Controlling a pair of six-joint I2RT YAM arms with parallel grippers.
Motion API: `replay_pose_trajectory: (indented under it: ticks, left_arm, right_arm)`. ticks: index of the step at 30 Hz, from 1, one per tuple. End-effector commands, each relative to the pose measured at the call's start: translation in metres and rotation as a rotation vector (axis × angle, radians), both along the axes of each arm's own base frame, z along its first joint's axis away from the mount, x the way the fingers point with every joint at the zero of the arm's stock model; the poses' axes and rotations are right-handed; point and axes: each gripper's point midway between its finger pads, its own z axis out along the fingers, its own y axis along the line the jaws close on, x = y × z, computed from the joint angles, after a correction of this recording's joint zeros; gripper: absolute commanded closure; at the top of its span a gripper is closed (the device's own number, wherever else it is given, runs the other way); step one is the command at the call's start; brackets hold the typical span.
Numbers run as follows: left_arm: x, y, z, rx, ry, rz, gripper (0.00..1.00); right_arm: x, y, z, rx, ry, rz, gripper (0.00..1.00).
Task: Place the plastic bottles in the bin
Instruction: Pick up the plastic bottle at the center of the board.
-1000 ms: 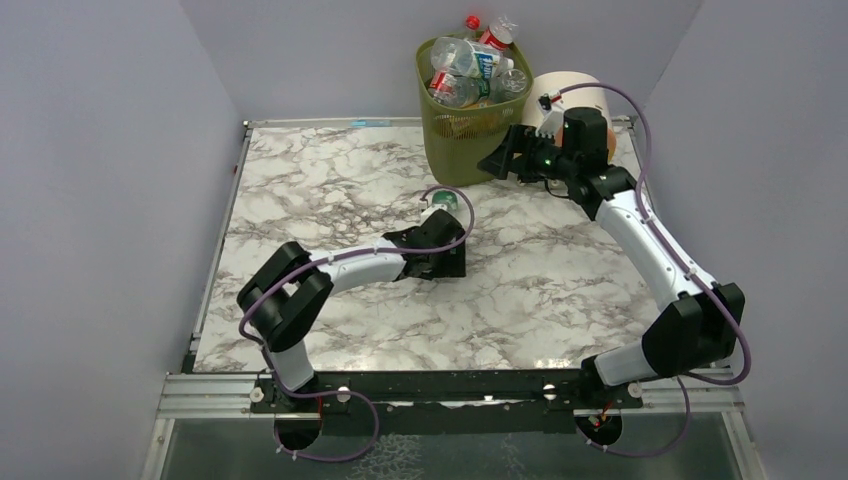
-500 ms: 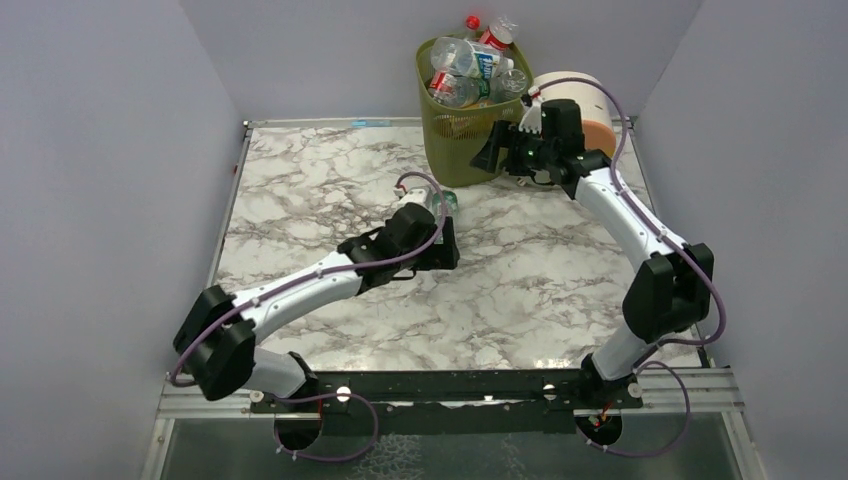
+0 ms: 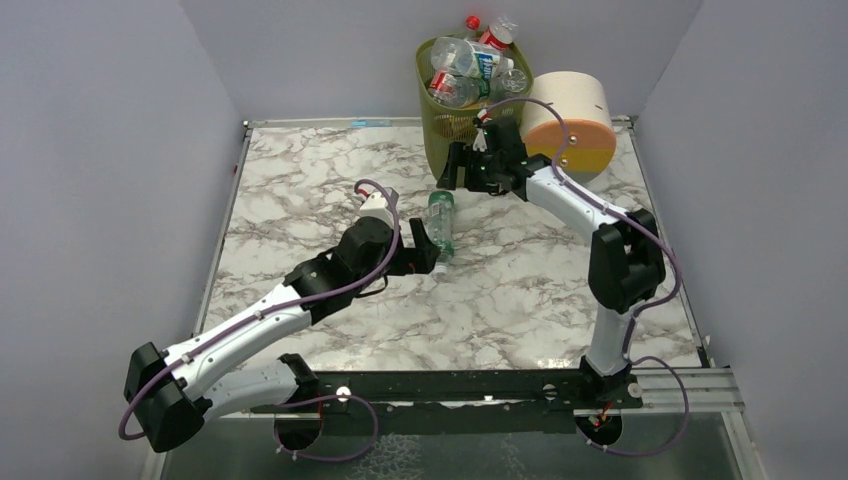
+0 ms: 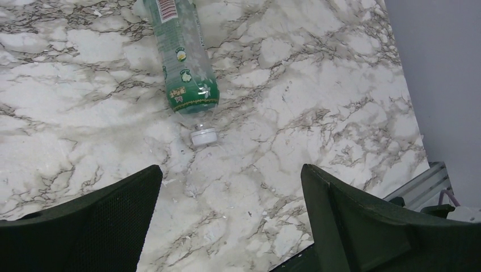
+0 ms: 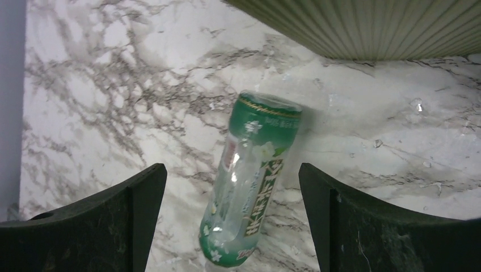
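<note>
A clear bottle with a green label [image 3: 439,224] lies alone on the marble table [image 3: 300,190], its white cap toward the near side. It shows in the left wrist view [image 4: 182,56] and the right wrist view [image 5: 252,181]. The olive-green mesh bin [image 3: 455,135] stands at the back, heaped with several bottles [image 3: 470,65]. My left gripper [image 3: 425,252] is open and empty, just left of the bottle's cap end. My right gripper [image 3: 452,172] is open and empty, beside the bin and above the bottle's base; the bottle lies between its fingers in the wrist view.
A cream drum with an orange-and-yellow face [image 3: 570,115] lies right of the bin at the back. The bin's ribbed wall [image 5: 368,28] fills the top of the right wrist view. Grey walls close the left, back and right sides.
The left gripper has pulled back to the left, leaving the green-label bottle lying on the table. The right gripper has swung left along the bin's front to above the bottle.
</note>
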Motion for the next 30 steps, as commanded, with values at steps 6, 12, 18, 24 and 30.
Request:
replay_pose_trajectory:
  ticks: [6, 12, 18, 24, 30]
  left_arm:
    - [-0.009, 0.019, -0.005, -0.001, -0.008, 0.042, 0.01]
    - [-0.011, 0.021, -0.002, -0.008, -0.015, 0.042, 0.01]
    - [-0.008, 0.02, -0.002, 0.004, -0.023, 0.04, 0.01]
    - [-0.008, 0.02, 0.002, -0.001, -0.033, 0.031, 0.01]
    - [-0.012, 0.021, 0.001, -0.013, -0.031, 0.028, 0.01]
  right_arm:
    - [0.034, 0.004, -0.047, -0.054, 0.031, -0.116, 0.09]
    - [0.031, 0.03, -0.064, -0.037, 0.058, -0.076, 0.08]
    - [0.021, 0.052, -0.081, -0.051, 0.081, -0.055, 0.08]
    - [0.013, 0.056, -0.099, -0.076, 0.098, -0.082, 0.08]
    - [0.011, 0.058, -0.113, -0.103, 0.106, -0.097, 0.08]
